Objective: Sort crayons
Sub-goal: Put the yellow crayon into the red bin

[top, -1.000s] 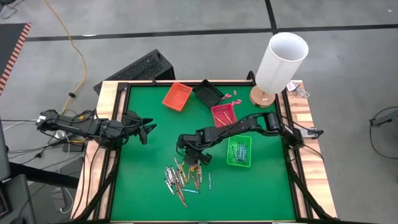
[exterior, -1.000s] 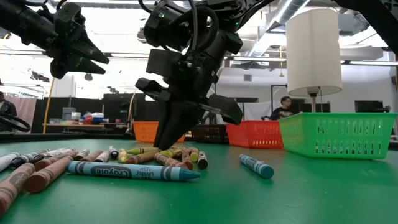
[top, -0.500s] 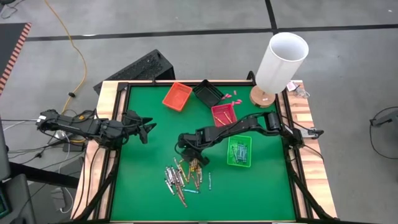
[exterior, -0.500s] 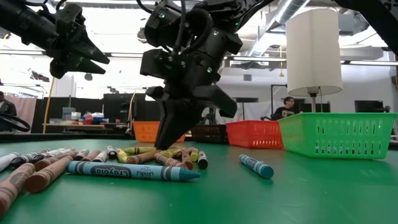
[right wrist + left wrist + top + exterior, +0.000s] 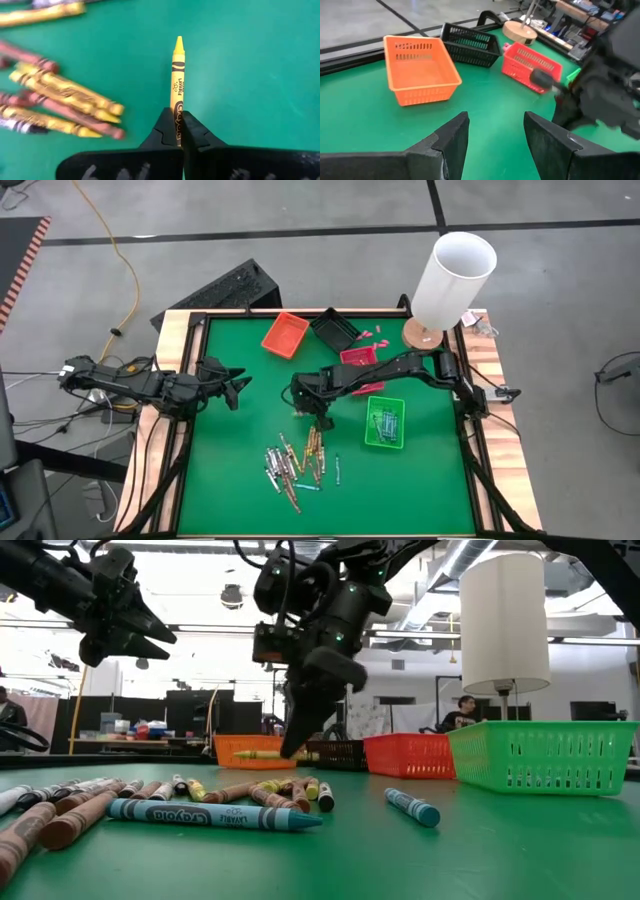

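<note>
The right gripper [image 5: 297, 745] has risen from the pile, fingers clamping a yellow crayon [image 5: 177, 82].

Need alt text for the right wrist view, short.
The right gripper is shut on a yellow crayon, its tip pointing away from the camera, above the green table. A loose pile of yellow and brown-red crayons lies on the table beside it.

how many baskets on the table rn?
4. Orange basket at the far edge, left of the black basket; red basket just nearer, partly under the right arm; green basket nearest, right of the crayon pile, crayons inside. None look hidden.
</note>
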{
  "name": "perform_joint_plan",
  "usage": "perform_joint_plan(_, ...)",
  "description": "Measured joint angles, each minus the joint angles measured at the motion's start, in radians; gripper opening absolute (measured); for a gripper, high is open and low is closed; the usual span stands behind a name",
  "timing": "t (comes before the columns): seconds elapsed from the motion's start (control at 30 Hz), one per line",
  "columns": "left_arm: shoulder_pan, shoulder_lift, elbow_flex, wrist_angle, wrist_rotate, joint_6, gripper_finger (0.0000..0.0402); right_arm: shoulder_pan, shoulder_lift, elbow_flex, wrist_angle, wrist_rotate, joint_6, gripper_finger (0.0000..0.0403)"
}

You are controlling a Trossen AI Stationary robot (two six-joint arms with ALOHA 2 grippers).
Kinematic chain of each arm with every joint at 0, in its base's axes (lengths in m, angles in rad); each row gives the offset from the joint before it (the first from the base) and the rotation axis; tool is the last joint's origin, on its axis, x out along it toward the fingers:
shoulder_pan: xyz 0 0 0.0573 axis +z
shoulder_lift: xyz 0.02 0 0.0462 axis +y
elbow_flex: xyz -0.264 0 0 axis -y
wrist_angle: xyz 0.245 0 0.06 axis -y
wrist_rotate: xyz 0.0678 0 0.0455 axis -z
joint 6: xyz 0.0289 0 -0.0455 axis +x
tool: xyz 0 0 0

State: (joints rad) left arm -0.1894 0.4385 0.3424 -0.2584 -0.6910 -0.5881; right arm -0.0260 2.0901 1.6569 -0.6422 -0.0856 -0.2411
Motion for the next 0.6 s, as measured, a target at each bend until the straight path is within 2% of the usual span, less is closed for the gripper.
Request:
perform_joint_plan(0.2,0.000,0.000,0.000,-0.002,-0.032,-0.002,0.0180,-0.041,-0.044,0.001,-0.027,0.004,0.187,0.0002)
perform_joint_plan(0.37,0.000,0.000,0.000,-0.004,-0.032,-0.010,0.0180,-0.064,-0.076,0.002,-0.061,0.005,0.233,0.0002)
perform_joint_plan(0.6,0.000,0.000,0.000,-0.009,-0.035,-0.027,0.0180,-0.098,-0.137,0.001,-0.200,0.007,0.217,0.0005)
